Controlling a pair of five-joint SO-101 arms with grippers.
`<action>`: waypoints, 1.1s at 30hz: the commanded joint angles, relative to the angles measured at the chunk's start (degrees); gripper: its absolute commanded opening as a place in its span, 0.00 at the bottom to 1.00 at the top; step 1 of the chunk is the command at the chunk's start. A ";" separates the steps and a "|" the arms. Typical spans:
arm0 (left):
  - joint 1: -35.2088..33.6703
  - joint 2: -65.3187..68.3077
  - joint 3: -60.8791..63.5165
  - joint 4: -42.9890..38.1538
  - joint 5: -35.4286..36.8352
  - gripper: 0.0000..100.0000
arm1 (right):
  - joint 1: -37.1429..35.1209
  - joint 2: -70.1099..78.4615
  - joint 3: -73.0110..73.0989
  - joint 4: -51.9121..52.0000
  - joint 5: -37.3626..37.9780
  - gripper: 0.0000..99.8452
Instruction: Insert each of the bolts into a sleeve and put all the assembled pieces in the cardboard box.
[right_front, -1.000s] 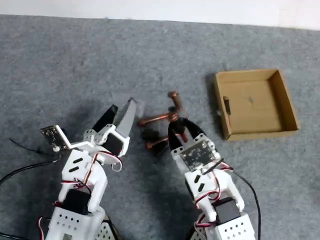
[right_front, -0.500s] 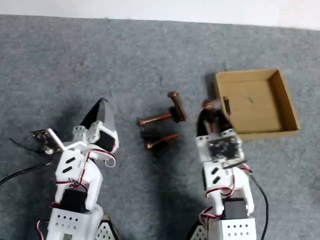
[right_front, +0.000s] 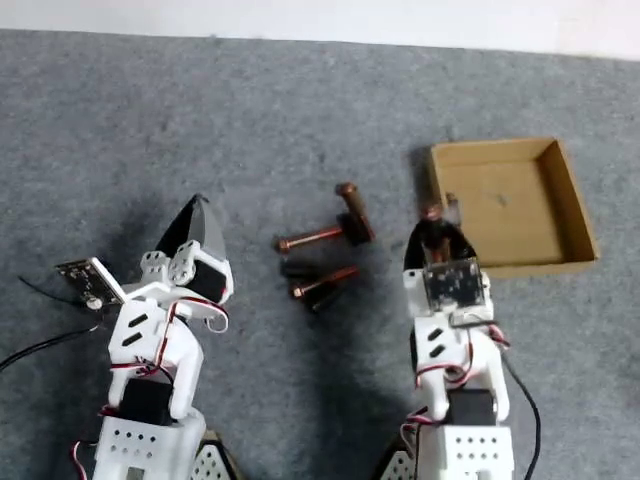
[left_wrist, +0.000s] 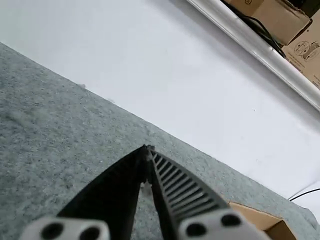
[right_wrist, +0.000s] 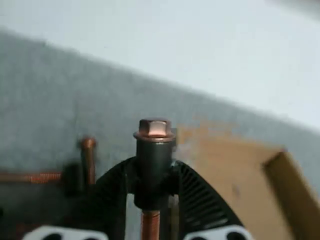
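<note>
My right gripper (right_front: 433, 224) is shut on an assembled piece: a copper bolt (right_wrist: 156, 129) standing upright in a black sleeve (right_wrist: 152, 162), held just off the cardboard box's (right_front: 512, 205) left wall. The box (right_wrist: 235, 165) lies beyond the gripper (right_wrist: 152, 176). On the carpet between the arms lie three more copper bolts: one (right_front: 348, 198) beside a dark sleeve (right_front: 359, 230), one (right_front: 308, 240) pointing left, and one (right_front: 324, 280) with a dark sleeve beside it. My left gripper (right_front: 198, 204) is shut and empty, raised left of the bolts (left_wrist: 149, 151).
Grey carpet (right_front: 250, 110) covers the table, with a white wall (left_wrist: 150, 60) behind it. A box corner (left_wrist: 260, 224) peeks past the left gripper. Open carpet stretches at the back and far left.
My right gripper has carried the sleeved bolt from the bolt cluster rightwards to the box's left wall. The left gripper has shut and drawn back to the left.
</note>
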 joint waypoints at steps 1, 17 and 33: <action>-0.75 -0.57 1.45 0.26 -0.18 0.01 | 0.92 17.36 -13.85 -4.00 -3.78 0.01; -0.66 -0.57 1.45 0.09 -0.18 0.01 | 15.60 85.49 -62.73 -4.35 -31.56 0.01; 1.45 -0.57 1.45 0.18 -0.18 0.01 | 12.00 99.38 -65.19 -6.81 -16.18 0.26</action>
